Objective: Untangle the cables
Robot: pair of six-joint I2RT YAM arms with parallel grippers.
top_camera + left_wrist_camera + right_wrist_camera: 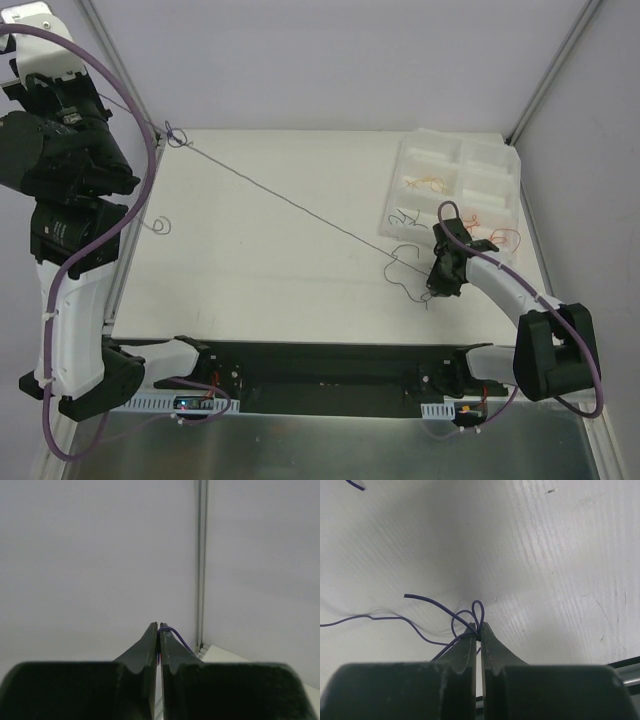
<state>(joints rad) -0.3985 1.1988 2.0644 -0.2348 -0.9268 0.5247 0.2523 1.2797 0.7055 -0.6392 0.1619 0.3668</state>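
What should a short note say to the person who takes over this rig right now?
Left gripper: jaws shut on the thin purple wire, raised at far left.
Right gripper: jaws shut on its looped part, low over the table.
The wire runs taut between them; a small knot sits near the left end.
Done: thin orange curly wires lie in the white compartmented plastic tray.
Left: the knot, and dark loose strands by the right gripper.

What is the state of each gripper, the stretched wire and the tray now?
purple wire, taut between both grippers, small knot on it.
left gripper, shut on the purple wire, raised high.
right gripper, shut on the purple wire, low over the table.
tray, flat, orange wires inside.
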